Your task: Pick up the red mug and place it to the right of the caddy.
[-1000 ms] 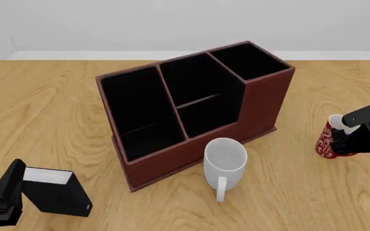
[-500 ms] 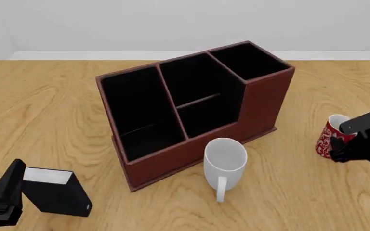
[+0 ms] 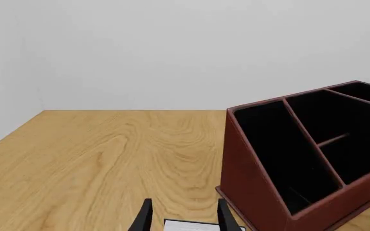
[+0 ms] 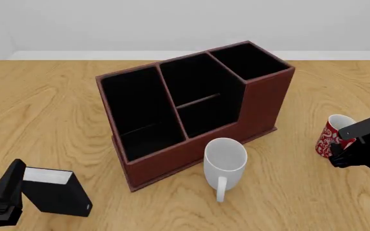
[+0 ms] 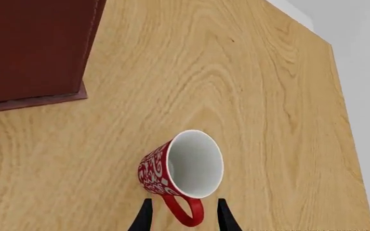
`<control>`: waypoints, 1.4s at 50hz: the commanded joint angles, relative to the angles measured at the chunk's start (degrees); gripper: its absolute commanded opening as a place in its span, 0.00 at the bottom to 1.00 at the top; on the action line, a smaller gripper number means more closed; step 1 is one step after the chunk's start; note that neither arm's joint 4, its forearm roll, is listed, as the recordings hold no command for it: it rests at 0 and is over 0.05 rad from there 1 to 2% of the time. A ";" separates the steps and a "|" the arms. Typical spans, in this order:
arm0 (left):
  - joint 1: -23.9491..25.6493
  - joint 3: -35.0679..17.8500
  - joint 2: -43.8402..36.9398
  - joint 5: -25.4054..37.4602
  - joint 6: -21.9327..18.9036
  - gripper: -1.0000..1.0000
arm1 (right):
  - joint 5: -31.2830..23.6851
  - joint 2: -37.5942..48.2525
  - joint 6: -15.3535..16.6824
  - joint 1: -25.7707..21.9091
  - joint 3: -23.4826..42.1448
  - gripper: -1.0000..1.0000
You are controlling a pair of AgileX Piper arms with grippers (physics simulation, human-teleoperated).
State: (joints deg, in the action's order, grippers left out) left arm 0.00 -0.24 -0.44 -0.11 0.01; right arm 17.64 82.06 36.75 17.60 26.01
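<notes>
The red mug (image 4: 328,138) with white floral pattern stands upright on the table to the right of the caddy (image 4: 191,108), a large reddish-brown box with three black compartments. In the right wrist view the mug (image 5: 179,166) shows its white inside, and its red loop handle (image 5: 185,211) lies between my fingertips. My right gripper (image 4: 338,151) (image 5: 181,217) is open just near-right of the mug, its fingers apart on either side of the handle. My left gripper (image 4: 5,191) (image 3: 183,219) is open at the near left. The caddy (image 3: 300,163) also shows in the left wrist view.
A larger plain white mug (image 4: 225,162) stands right in front of the caddy, handle toward me. A small black book-like box (image 4: 56,192) with a white top stands at my left gripper; its top edge (image 3: 191,224) shows between the left fingers.
My right gripper has shifted a little lower, still at the red mug. The mug has stayed in place. The left arm has not moved.
</notes>
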 commanded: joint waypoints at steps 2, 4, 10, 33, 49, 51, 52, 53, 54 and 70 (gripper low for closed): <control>0.00 0.00 0.00 0.00 0.00 1.00 | 1.76 2.09 0.37 0.75 -0.29 1.00; 0.00 0.00 0.01 0.00 -0.01 1.00 | 1.87 2.26 0.46 0.87 -0.33 1.00; 0.01 0.00 0.01 0.00 0.00 1.00 | 2.31 2.48 0.66 1.21 -0.72 1.00; -0.01 0.00 -0.01 0.00 -0.01 1.00 | 3.83 4.37 1.86 2.36 -0.20 1.00; 0.00 0.00 -0.02 0.00 -0.02 1.00 | 3.96 2.42 2.13 1.74 -0.62 0.00; 0.00 0.00 -0.01 0.00 0.00 1.00 | 3.94 2.21 2.22 1.78 -0.74 0.00; 0.00 0.00 0.00 0.00 0.00 1.00 | 4.07 2.28 2.31 1.63 -1.00 0.00; 0.00 0.00 0.00 0.00 0.00 1.00 | 4.07 2.28 2.31 1.63 -1.01 0.00; 0.00 0.00 0.00 0.00 0.00 1.00 | 4.37 2.53 2.36 1.64 -1.14 0.00; 0.00 0.00 0.00 0.00 0.02 1.00 | -3.57 -6.17 -3.00 2.11 2.88 0.00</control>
State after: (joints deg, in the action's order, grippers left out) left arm 0.00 -0.24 -0.44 -0.11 0.01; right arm 18.24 80.78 37.05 19.54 25.99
